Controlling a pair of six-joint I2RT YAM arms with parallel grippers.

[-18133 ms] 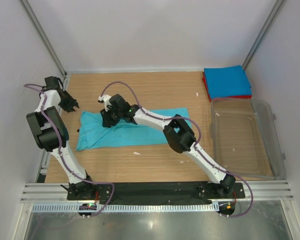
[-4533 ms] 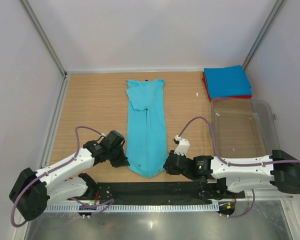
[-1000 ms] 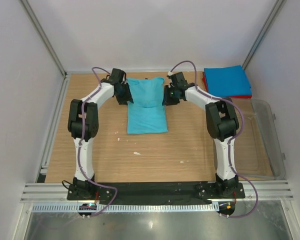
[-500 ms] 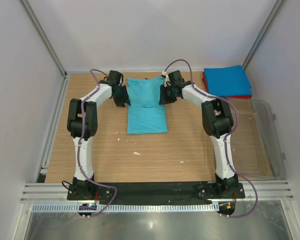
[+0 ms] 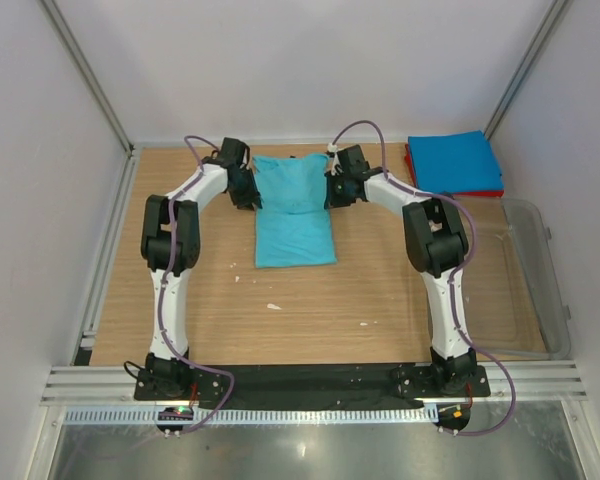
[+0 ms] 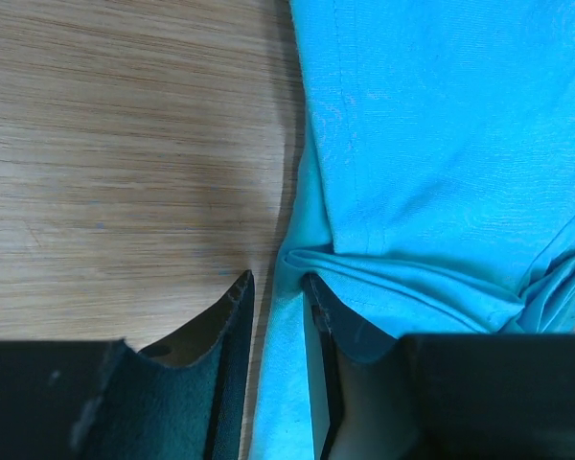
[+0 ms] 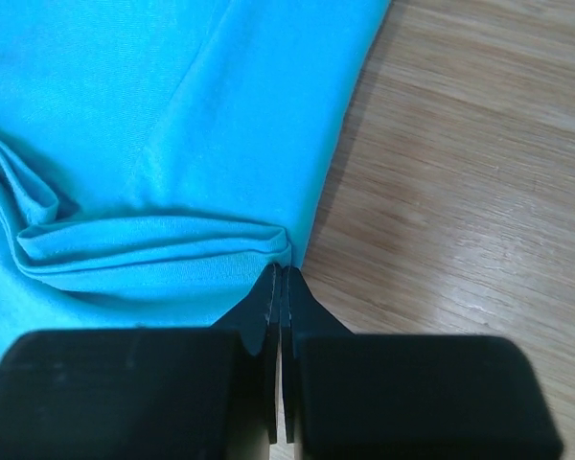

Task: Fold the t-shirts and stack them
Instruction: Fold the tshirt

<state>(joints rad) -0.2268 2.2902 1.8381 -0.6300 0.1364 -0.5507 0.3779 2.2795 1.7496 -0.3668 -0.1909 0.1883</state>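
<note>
The turquoise t-shirt lies folded in half at the far middle of the table. My left gripper is at its far left edge and my right gripper at its far right edge. In the left wrist view the left gripper is open, with the shirt's edge lying between the fingers. In the right wrist view the right gripper is shut, and the shirt's bunched edge meets its tips. A blue folded t-shirt rests on a red folded one at the far right.
A clear plastic tub stands at the right, near the folded stack. Small white scraps lie on the wooden table in front of the shirt. Walls close off the table's left, far and right sides.
The shirt went from a long strip to half its length. In the last second both grippers stayed at its side edges, shifting slightly.
</note>
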